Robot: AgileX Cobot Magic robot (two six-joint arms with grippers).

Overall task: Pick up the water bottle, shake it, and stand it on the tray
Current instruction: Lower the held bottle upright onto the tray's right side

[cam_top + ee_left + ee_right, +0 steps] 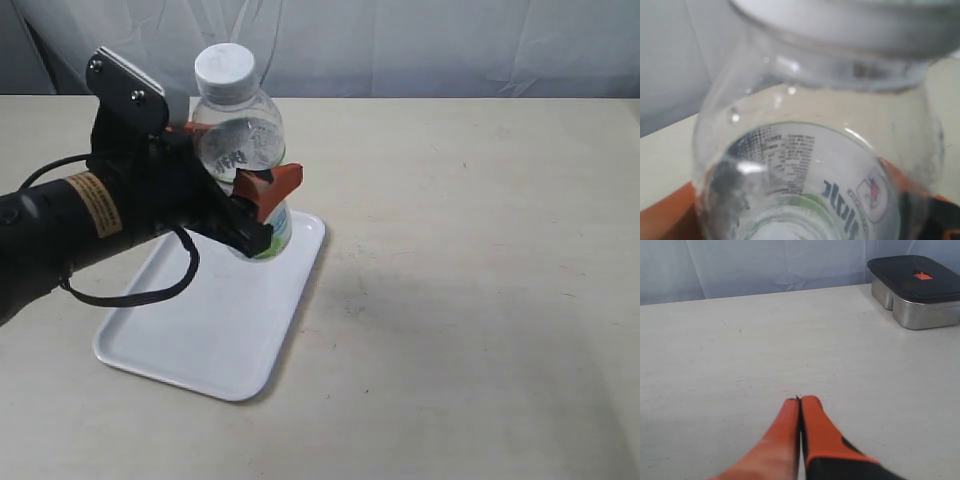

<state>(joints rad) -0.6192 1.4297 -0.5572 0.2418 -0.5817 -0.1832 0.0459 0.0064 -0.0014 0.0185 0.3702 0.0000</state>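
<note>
The left gripper has its jaws spread about as wide as the water bottle and clamped on its clear body, one of the orange fingers pressing the near side above the label and the other on the far side (partly hidden behind the plastic). In the left wrist view the bottle fills the picture, seen from just under its white cap, with orange showing past both flanks. The bottle's long axis runs roughly from 6 to 12 o'clock in the exterior view, cap uppermost and leaning slightly towards 11. Its base sits over the tray's corner at 1 o'clock; whether it touches the tray or hangs just above it cannot be told. The tray lies flat on the desk, its long side running from 7 to 1 o'clock. The right gripper has its jaws pressed together with nothing between them, above bare desk, with a lidded metal box well apart at 1 o'clock
</note>
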